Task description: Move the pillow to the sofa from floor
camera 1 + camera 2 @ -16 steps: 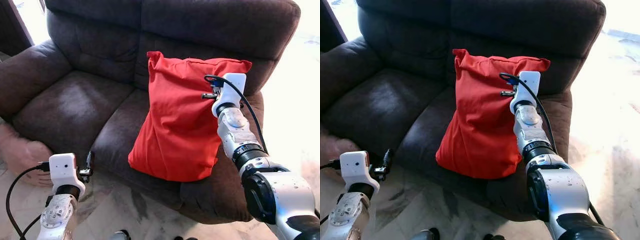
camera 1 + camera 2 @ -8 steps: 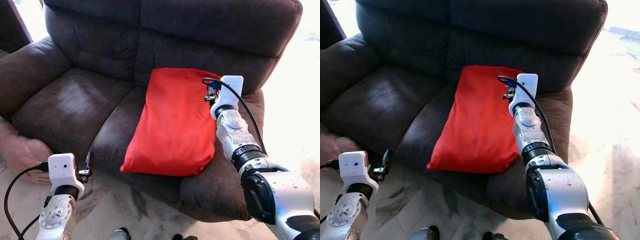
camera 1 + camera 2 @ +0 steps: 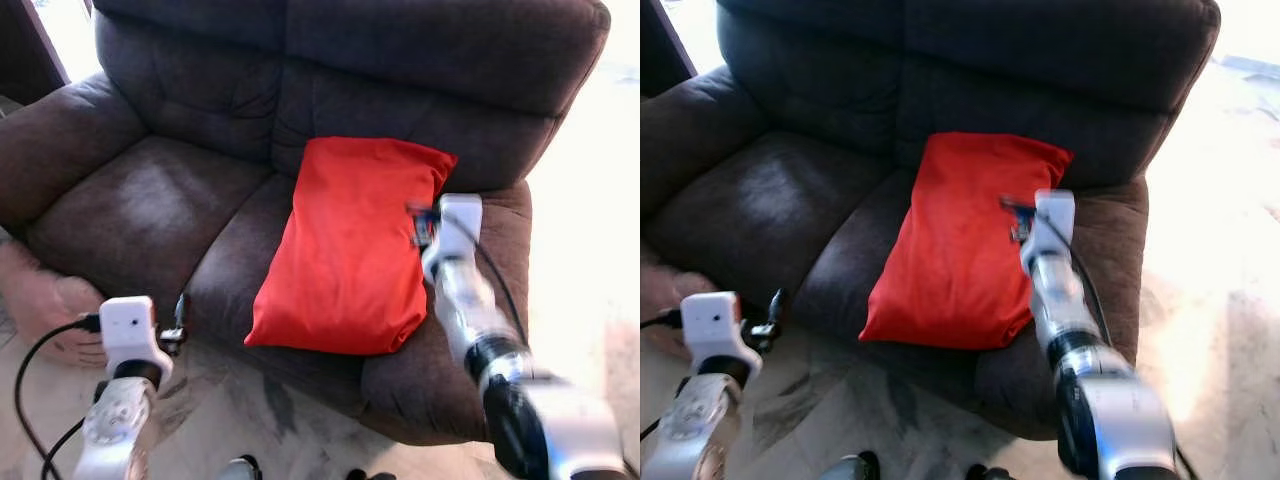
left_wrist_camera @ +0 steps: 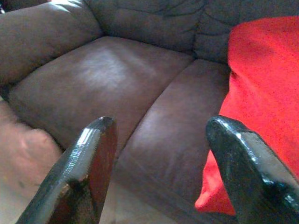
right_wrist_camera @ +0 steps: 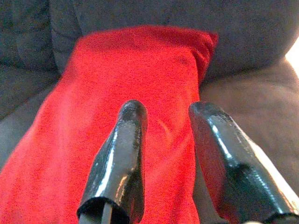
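Red pillow [image 3: 351, 245] lying flat on the right seat of the brown sofa [image 3: 150, 210], right gripper [image 5: 166, 154] fingers apart just above it, left gripper [image 4: 161, 168] wide open near the sofa's front edge

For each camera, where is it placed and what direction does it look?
Eye views: on the head, looking down at the sofa; both arms show, the pillow lies on the seat.
Left wrist: low before the sofa, along open left gripper.
Right wrist: above the pillow, along open right gripper.
All share the pillow.
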`<state>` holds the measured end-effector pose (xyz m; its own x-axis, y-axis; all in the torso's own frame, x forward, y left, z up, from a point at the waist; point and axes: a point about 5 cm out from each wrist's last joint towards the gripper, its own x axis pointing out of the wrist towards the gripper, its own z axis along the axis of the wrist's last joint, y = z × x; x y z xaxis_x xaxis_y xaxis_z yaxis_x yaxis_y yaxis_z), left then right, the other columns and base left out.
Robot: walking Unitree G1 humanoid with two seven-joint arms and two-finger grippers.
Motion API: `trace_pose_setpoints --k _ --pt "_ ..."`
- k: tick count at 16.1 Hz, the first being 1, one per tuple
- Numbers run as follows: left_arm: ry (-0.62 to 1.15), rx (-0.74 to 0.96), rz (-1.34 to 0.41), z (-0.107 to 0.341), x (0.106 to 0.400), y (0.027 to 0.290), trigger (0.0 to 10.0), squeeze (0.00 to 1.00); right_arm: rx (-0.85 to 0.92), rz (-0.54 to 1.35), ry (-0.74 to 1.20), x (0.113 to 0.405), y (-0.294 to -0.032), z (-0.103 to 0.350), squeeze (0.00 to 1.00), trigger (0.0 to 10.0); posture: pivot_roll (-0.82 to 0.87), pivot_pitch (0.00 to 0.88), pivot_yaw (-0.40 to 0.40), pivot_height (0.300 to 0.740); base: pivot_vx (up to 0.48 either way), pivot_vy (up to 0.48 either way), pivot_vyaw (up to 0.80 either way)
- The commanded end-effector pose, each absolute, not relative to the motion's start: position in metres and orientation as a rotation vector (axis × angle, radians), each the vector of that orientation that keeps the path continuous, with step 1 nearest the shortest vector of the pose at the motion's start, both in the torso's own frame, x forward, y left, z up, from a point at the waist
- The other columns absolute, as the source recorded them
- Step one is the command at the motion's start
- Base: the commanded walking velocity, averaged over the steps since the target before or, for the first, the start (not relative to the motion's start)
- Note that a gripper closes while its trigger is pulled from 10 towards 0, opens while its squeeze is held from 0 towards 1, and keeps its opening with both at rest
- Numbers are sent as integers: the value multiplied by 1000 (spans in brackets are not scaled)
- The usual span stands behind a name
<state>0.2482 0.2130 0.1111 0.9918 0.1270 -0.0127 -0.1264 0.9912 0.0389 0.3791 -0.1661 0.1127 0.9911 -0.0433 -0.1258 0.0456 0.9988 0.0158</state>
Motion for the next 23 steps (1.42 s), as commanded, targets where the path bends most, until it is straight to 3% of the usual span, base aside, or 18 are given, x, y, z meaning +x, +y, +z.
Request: trace_pose_setpoints --k 1,6,8,11,23 --pt "32 56 120 104 250 208 10000 0 38 -47 79 378 -168 117 0 10000 199 184 -38 740 0 0 0" --pt "-12 30 99 100 262 198 10000 0 27 1 12 357 -167 98 0 10000 169 157 -23 740 0 0 0" --pt "14 62 89 89 270 195 10000 0 9 9 146 334 -169 58 0 10000 171 137 -13 740 0 0 0" --pt "47 55 98 78 273 195 10000 0 35 -16 185 323 -171 44 0 10000 163 122 -2 740 0 0 0" --pt "10 40 130 80 279 205 10000 0 82 -34 124 330 -167 58 0 10000 177 149 2 740 0 223 -95"
